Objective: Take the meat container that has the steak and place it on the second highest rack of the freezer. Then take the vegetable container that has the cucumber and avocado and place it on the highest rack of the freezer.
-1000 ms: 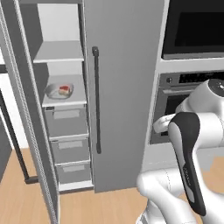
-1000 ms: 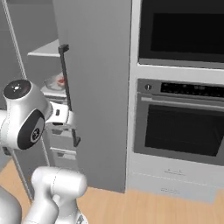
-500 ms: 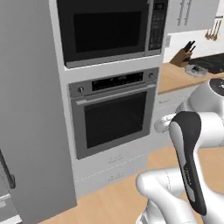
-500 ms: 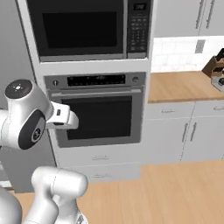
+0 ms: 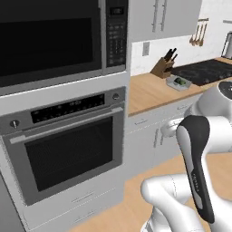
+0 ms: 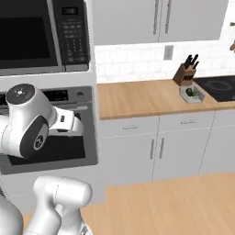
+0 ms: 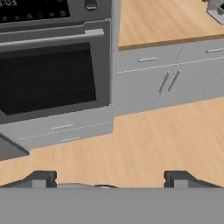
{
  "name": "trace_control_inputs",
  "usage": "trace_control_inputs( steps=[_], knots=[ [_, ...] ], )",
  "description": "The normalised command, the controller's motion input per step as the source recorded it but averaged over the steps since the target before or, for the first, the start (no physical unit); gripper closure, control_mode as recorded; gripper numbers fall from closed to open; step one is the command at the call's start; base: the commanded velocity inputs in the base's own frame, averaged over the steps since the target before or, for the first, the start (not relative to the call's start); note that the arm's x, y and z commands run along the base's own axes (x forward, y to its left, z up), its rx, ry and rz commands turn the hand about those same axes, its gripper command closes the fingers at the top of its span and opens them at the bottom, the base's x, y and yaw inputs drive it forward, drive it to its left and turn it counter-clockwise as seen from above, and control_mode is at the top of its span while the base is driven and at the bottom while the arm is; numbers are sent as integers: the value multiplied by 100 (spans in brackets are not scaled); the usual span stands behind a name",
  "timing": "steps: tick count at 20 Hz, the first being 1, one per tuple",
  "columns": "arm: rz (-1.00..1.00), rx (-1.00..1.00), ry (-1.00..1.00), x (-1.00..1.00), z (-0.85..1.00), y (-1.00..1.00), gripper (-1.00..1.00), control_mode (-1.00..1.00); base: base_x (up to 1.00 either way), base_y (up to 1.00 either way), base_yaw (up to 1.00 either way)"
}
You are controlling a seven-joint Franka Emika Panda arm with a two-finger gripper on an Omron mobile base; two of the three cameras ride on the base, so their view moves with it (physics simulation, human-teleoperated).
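The vegetable container (image 5: 177, 82) is a small grey tray on the wooden counter, just in front of the knife block (image 5: 163, 68). The cucumber and avocado (image 6: 194, 92) show as green pieces inside the vegetable container (image 6: 192, 94). A corner of the vegetable container (image 7: 217, 8) sits at the top right of the hand view. My gripper (image 7: 109, 179) is open with nothing between its fingertips (image 7: 41, 178). It hangs over the wooden floor in front of the oven, far from the tray. The freezer, the meat container and the steak are out of view.
A built-in oven (image 5: 68, 154) with a microwave (image 5: 54, 41) above it stands on the left. Grey base cabinets (image 6: 151, 147) carry the counter (image 6: 137, 96). A black cooktop (image 5: 204, 70) lies to the right of the tray. Pale wall cupboards (image 6: 156, 20) hang above.
The whole picture has swept from the open freezer past the oven to the counter, so the camera has moved to the right. The gripper has stayed open and empty.
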Motion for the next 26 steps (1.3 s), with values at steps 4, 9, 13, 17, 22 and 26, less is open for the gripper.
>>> trace_control_inputs(
  steps=[4, 9, 13, 17, 22, 26],
  knots=[
    [0, 0, 0, 0, 0, 0, -100, 100, 100, -97, 15],
    [0, 0, 0, 0, 0, 0, -100, 100, 68, -100, -3],
    [0, 0, 0, 0, 0, 0, -100, 100, 70, -100, -10],
    [0, 0, 0, 0, 0, 0, -100, 100, 94, -100, 7],
    [0, 0, 0, 0, 0, 0, -100, 100, 99, -100, 42],
    [0, 0, 0, 0, 0, 0, -100, 100, 69, -88, 42]
  ],
)
